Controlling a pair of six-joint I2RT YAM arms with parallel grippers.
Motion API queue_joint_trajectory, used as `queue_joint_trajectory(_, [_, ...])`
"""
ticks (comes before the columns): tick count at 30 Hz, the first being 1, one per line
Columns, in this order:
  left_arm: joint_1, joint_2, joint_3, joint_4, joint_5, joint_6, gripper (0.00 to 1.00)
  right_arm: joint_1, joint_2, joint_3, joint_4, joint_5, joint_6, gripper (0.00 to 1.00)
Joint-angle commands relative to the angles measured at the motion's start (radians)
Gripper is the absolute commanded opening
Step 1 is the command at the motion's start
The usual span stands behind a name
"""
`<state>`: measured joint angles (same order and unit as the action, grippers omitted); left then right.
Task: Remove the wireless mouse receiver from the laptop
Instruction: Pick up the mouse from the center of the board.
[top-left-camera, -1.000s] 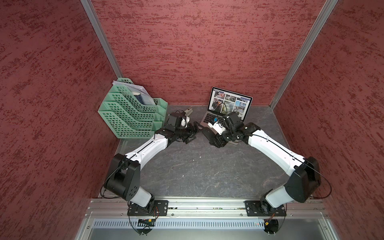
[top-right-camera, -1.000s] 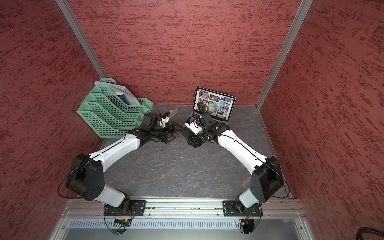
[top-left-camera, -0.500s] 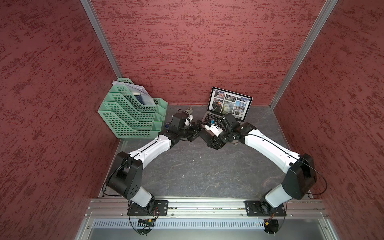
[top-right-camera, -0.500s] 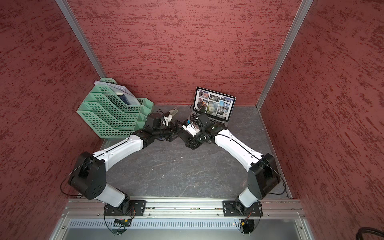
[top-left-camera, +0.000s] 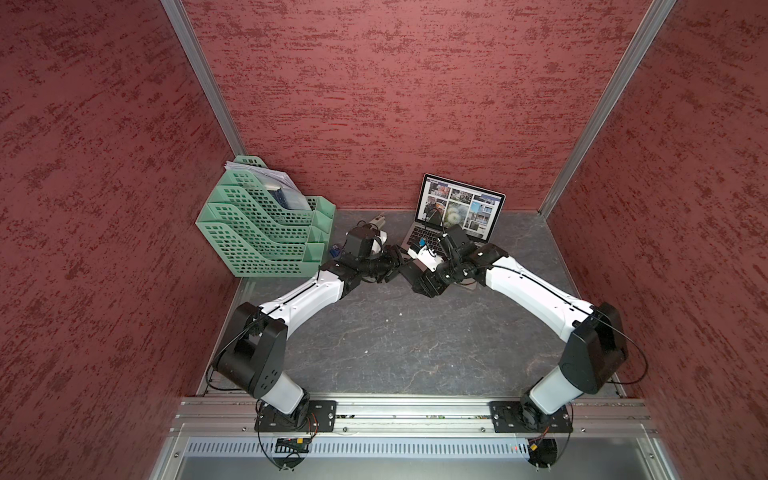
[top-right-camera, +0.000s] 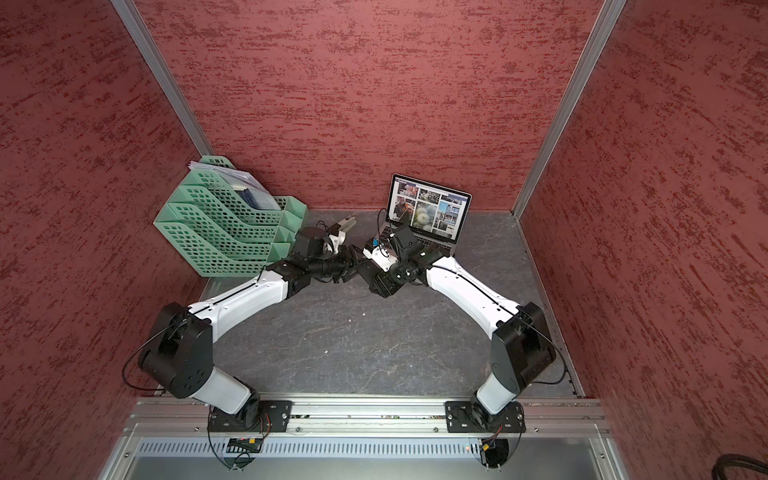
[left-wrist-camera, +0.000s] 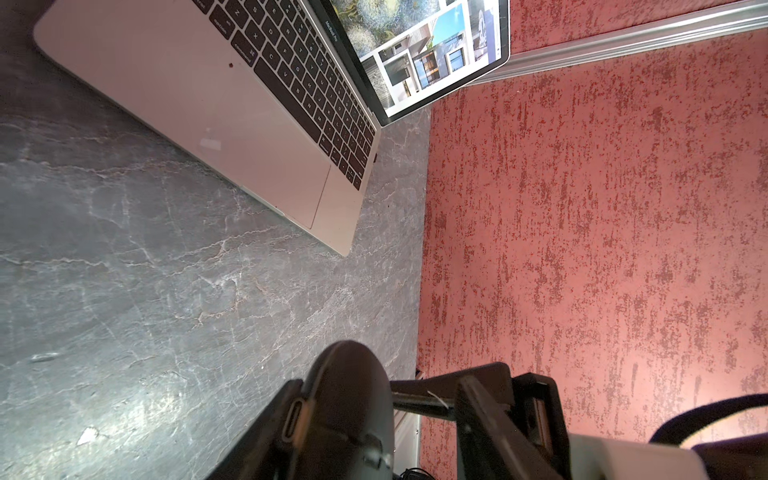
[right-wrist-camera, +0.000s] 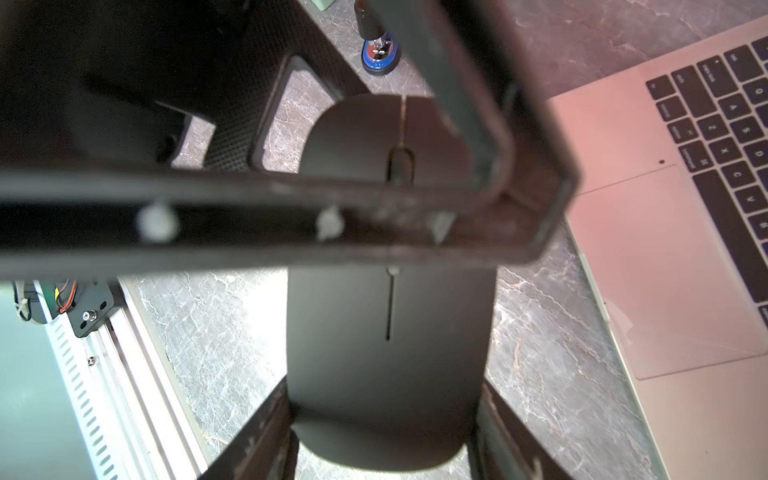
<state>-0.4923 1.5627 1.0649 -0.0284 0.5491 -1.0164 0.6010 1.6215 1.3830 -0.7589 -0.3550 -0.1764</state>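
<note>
The wireless mouse receiver (left-wrist-camera: 375, 158) sat in the laptop's (left-wrist-camera: 199, 104) right edge, by the hinge. The right gripper (right-wrist-camera: 384, 399) clamped the black mouse (right-wrist-camera: 390, 353); the left gripper (left-wrist-camera: 395, 382) straddled it, partly open.

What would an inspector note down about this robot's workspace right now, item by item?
Surface: dark grey marbled table, a few pale specks.
Job's things: laptop open, screen lit; receiver, a tiny dark stub, still in the laptop's side edge.
Clutter: black mouse; green file trays holding papers; small blue item beside them.
Grippers: right gripper clamps the mouse's sides; left gripper straddles its front end, with a gap showing at one finger.
Cables: thin black cables loop off both arms.
Surroundings: red textured walls; metal rail in front.
</note>
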Motion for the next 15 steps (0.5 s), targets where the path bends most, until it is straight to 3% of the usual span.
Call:
queue_joint_trajectory(1, [-0.009,0.01,-0.014,0.023,0.013,0.004,0.6,0.007,0.006,0.04,0.035,0.006,-0.009,0.61])
queue_joint_trajectory(7, [-0.018,0.004,-0.033,0.022,0.014,0.003,0.6,0.008,0.02,0.054,0.049,0.012,-0.005,0.61])
queue_joint_trajectory(15, [-0.02,-0.003,-0.041,0.012,0.011,0.009,0.5,0.008,0.031,0.068,0.044,0.01,-0.009,0.61])
